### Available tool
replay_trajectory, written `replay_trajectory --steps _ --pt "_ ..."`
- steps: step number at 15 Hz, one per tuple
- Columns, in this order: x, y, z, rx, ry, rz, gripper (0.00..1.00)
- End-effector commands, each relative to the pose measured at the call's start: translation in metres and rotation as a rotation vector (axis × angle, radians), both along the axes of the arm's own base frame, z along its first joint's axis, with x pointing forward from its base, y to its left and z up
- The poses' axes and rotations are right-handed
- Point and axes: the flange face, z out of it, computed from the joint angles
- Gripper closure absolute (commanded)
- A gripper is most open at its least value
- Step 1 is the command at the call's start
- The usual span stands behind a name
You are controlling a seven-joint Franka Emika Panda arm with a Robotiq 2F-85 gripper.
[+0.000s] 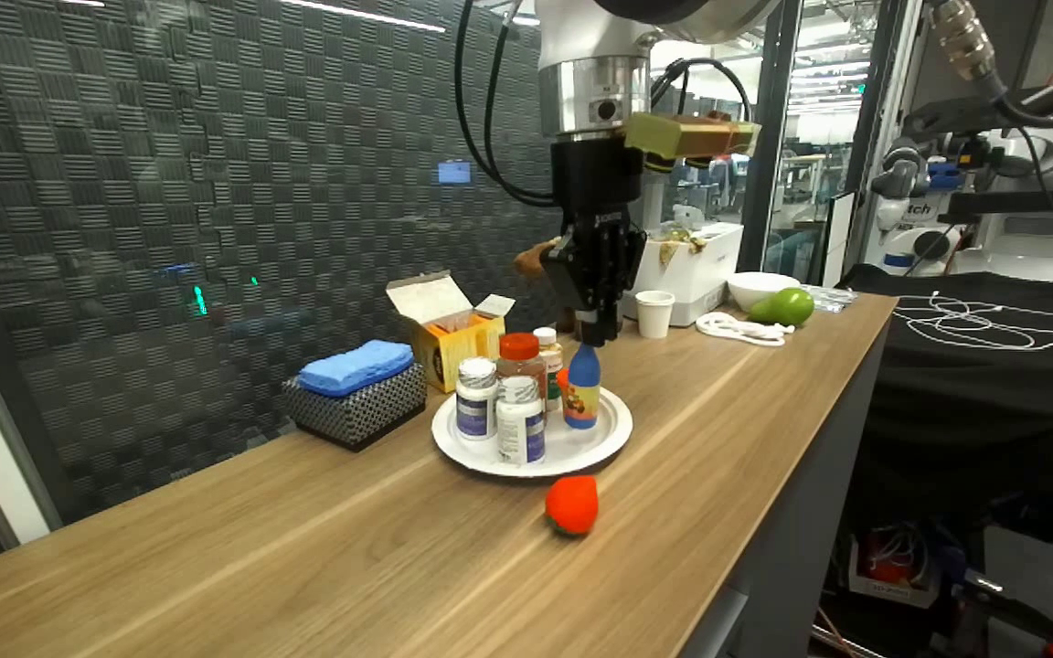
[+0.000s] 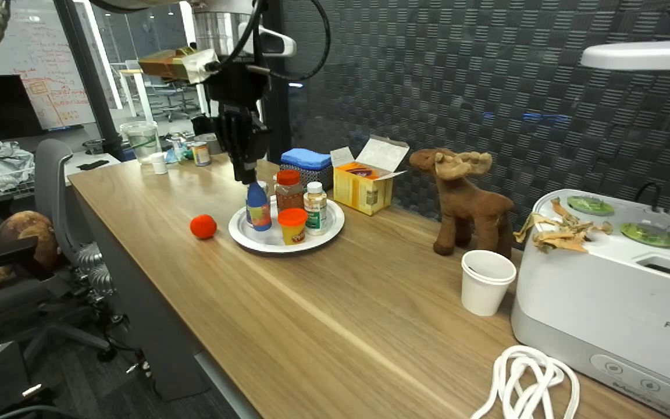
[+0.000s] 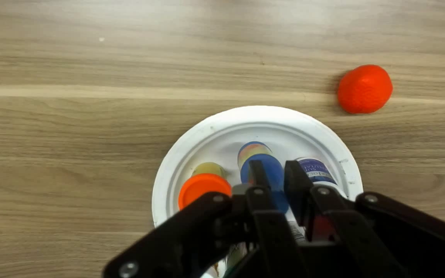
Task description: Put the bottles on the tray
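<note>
**Bottles (image 1: 520, 422) stood gathered on the tray (image 3: 257, 116)**

Six were counted, upright or nearly so. Two white bottles (image 1: 475, 402) stood close together at one side: white caps, white labels banded purple-blue, print too small to read. Beside them was a broad, see-through jar (image 2: 289, 193), red-lidded, reddish-brown within. Near it stood a white-capped bottle (image 2: 316, 212), pale and yellowish above, its label green lower down. Shorter than that one, and just in front of it in an exterior view, was a yellow tub (image 2: 294, 234) under a wide orange lid; from the wrist view the lid looked flat and plain.

Blue bottle (image 1: 583, 388): narrow neck, sloping shoulders, a yellow-and-red picture label round the lower body, a blue band at the foot. From the wrist view it sat between the tub and a white bottle, inside the tray's rim. Whether its base bore on the tray could not be told.

Tool (image 3: 276, 172) was directly above, jaws nearly together, the blue neck gripped in the narrow gap.

Tray was round, white and shallow, rim stepped, with small marks near the edge. It lay on the wood-grained desk (image 1: 307, 548), a red fruit-like object (image 1: 572, 504) near it.
</note>
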Motion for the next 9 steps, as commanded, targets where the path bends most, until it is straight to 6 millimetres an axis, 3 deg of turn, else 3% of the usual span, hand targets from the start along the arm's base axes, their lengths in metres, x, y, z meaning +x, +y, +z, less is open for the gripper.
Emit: replay_trajectory --steps 1,9 --pt "0.011 -0.001 0.003 0.034 0.005 0.016 0.90" --pt "0.028 -0.013 -0.027 -0.013 0.005 0.029 0.90"
